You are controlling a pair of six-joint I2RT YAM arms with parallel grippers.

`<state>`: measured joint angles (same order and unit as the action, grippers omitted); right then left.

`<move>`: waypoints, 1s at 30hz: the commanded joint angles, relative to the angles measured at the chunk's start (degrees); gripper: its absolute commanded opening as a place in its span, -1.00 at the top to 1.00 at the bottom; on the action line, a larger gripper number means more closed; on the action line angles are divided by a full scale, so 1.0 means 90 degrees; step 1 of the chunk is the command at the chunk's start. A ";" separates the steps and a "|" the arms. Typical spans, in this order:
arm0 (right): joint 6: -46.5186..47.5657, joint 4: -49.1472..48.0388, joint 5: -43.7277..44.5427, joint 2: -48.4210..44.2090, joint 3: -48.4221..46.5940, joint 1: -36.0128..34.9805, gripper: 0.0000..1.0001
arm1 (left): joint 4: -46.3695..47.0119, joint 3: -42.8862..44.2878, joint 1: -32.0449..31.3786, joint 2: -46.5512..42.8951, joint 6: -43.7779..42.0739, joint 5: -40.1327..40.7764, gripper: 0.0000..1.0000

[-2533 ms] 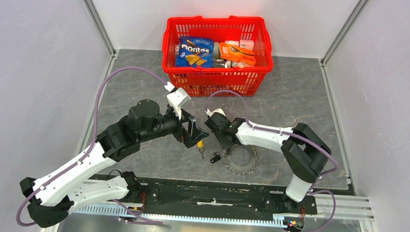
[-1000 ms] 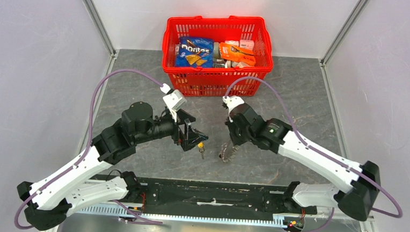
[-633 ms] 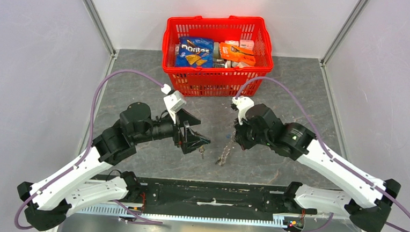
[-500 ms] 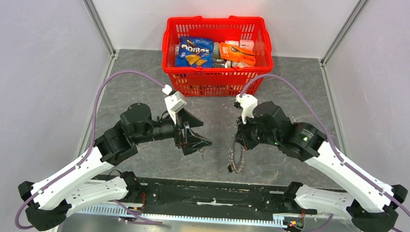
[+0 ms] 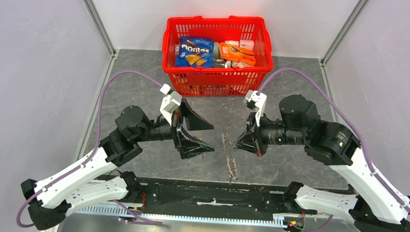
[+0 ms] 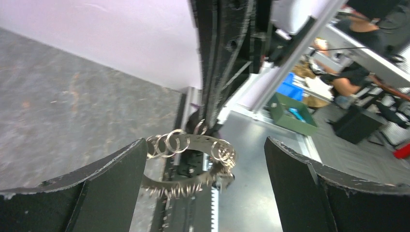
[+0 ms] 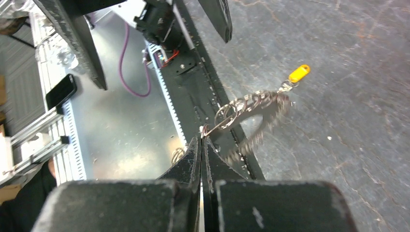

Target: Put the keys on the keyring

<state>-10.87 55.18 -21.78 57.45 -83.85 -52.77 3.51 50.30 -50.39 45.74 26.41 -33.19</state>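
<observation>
My right gripper point(image 5: 235, 146) is shut on a small loop of the keyring point(image 5: 231, 164), a toothed grey metal ring that hangs edge-on below its tips, off the table. In the right wrist view the gripper point(image 7: 202, 138) pinches a wire loop and the keyring point(image 7: 254, 115) dangles beyond. The yellow key point(image 7: 299, 73) lies past the ring's far end; they are not joined. My left gripper point(image 5: 212, 137) is wide open and empty, facing the right one. Its wrist view shows the keyring point(image 6: 193, 164) between its fingers point(image 6: 101, 188). The dark key is out of view.
A red basket point(image 5: 215, 85) with snack packs stands at the back centre of the grey table. The black mounting rail point(image 5: 214, 194) runs along the near edge below the hanging ring. Purple cables arch over both arms.
My right arm has lifted the keyring off the table and swung back to the right, turning to face left. My left gripper has risen and tilted up.
</observation>
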 commanded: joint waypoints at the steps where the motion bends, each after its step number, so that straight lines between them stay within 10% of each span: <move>1: 0.0085 -0.0160 -0.0872 -0.0009 -0.0359 -0.0025 1.00 | 0.1101 -0.0133 -0.0017 -0.0019 0.0574 -0.0407 -0.94; 30: -0.0038 -0.1220 -0.1223 0.0506 -0.0992 -0.0025 1.00 | 0.2482 -0.0257 -0.0016 0.0528 0.1762 -0.1114 -0.29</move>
<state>-11.94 48.93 -31.31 61.56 -89.73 -52.77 22.94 47.40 -50.59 50.50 40.23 -41.17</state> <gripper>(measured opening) 0.006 0.678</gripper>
